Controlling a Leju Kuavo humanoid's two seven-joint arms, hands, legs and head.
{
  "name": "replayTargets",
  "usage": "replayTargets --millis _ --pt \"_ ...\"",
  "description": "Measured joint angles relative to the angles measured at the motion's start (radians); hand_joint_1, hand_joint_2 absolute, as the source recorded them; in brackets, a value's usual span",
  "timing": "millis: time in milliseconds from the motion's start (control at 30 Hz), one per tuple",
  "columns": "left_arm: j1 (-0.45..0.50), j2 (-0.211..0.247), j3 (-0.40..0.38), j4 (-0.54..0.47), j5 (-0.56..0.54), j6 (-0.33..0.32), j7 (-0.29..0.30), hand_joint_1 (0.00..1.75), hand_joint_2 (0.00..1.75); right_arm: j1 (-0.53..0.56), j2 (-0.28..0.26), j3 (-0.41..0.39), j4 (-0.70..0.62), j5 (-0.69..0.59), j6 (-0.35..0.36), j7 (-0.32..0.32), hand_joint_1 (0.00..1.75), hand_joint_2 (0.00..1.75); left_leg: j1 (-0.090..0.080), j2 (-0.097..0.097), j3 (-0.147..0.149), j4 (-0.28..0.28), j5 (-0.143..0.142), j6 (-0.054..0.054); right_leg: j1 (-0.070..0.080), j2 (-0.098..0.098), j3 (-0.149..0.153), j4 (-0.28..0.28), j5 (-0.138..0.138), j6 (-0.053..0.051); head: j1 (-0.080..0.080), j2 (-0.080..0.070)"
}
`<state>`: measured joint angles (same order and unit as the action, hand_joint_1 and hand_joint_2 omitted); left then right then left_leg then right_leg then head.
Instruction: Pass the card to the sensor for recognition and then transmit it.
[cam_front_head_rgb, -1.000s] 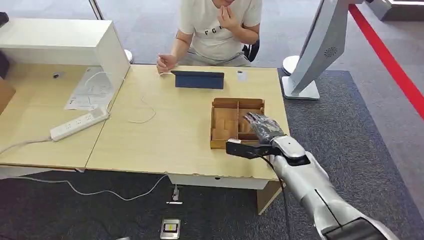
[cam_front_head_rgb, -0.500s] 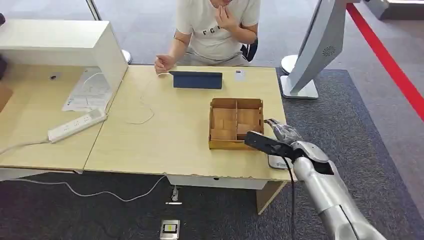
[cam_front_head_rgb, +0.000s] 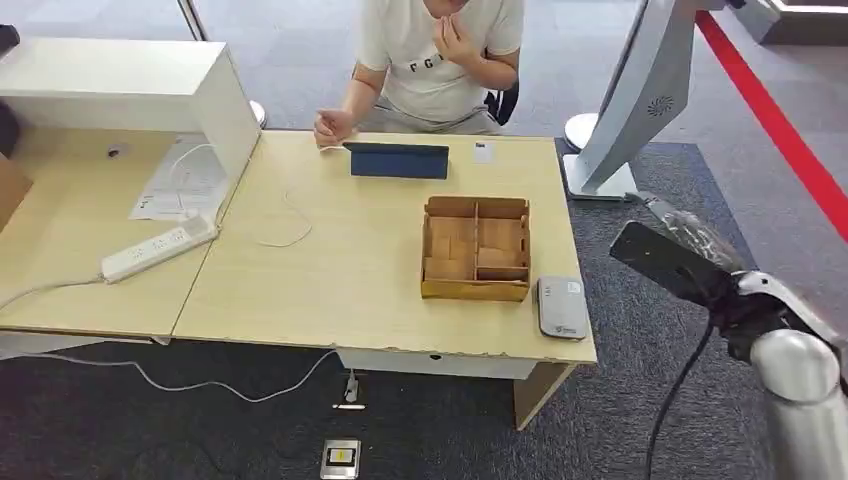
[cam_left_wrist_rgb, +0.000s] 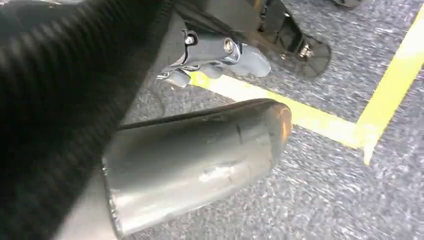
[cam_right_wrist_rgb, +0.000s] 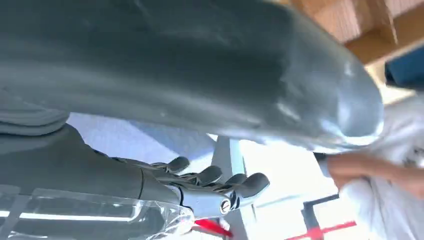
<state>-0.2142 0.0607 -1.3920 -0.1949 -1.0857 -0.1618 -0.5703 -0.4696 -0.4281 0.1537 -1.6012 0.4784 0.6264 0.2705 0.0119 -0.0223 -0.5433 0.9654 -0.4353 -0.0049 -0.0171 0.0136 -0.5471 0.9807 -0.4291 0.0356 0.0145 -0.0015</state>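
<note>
While the left hand (cam_left_wrist_rgb: 200, 145) hung over grey carpet with a yellow line, thumb apart from the fingers and nothing in it, the table (cam_front_head_rgb: 340, 270) carried a white power strip (cam_front_head_rgb: 158, 249) at its left. Further right, a dark tablet (cam_front_head_rgb: 398, 160) lay at the far edge before a seated person (cam_front_head_rgb: 435, 60), with a small white card (cam_front_head_rgb: 483, 152) just beside it. Nearer stood a wooden box (cam_front_head_rgb: 476, 248) with compartments, and the grey sensor (cam_front_head_rgb: 562, 307) lay just beside its right side. Right of the table, the right hand (cam_front_head_rgb: 690, 235) hovered over the carpet, fingers (cam_right_wrist_rgb: 215, 182) stretched together; it held nothing.
</note>
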Motion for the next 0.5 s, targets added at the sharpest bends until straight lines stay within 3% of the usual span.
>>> replayTargets --millis 267,500 --pt "0.007 -0.004 0.022 -0.004 0.004 -0.039 0.003 0.0 0.0 0.081 -0.093 -0.076 -0.183 -0.001 0.035 -0.036 0.0 0.0 0.0 0.0 0.0 0.0 0.0 0.0 0.0 0.0 0.0 0.0 0.0 0.0 0.0 0.0" --pt "0.011 -0.014 0.037 -0.008 -0.002 -0.024 0.004 0.0 0.0 0.181 -0.103 -0.122 -0.284 -0.006 0.041 -0.082 0.0 0.0 0.001 0.0 0.0 -0.001 0.0 0.0 0.001 0.0 0.001 0.0 0.0 0.0 0.0 0.0"
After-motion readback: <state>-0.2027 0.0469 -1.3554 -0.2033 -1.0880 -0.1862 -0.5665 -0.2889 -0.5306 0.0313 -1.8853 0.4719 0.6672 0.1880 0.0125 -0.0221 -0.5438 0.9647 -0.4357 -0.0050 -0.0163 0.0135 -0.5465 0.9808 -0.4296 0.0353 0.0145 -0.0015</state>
